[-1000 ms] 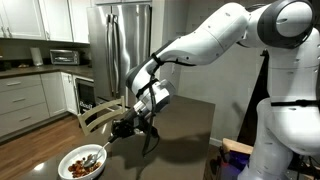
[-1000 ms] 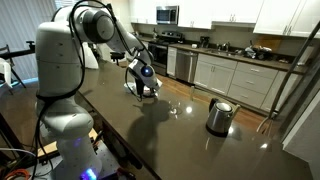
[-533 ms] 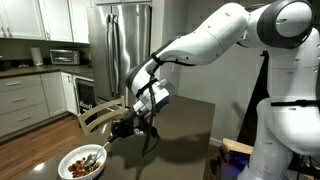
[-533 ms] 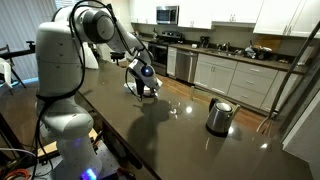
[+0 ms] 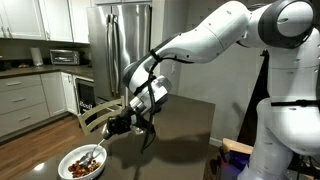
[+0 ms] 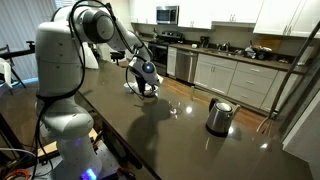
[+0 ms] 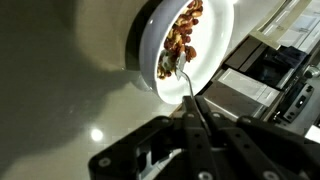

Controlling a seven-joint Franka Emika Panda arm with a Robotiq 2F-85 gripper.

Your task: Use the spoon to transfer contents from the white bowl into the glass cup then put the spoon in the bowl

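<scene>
Spoon (image 7: 186, 86) tip in the white bowl (image 7: 218, 40).
Our gripper (image 7: 200, 135) was clamped shut on its thin, stiff, probably slick handle end.

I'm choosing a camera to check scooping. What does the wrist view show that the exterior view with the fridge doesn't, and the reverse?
Wrist view only: a close look at the spoon dipped among the contents, its handle pinched in the gripper. Exterior view only: the arm, the fridge, the toaster oven. Both: the bowl, its contents, the spoon, the gripper shut on it.
</scene>
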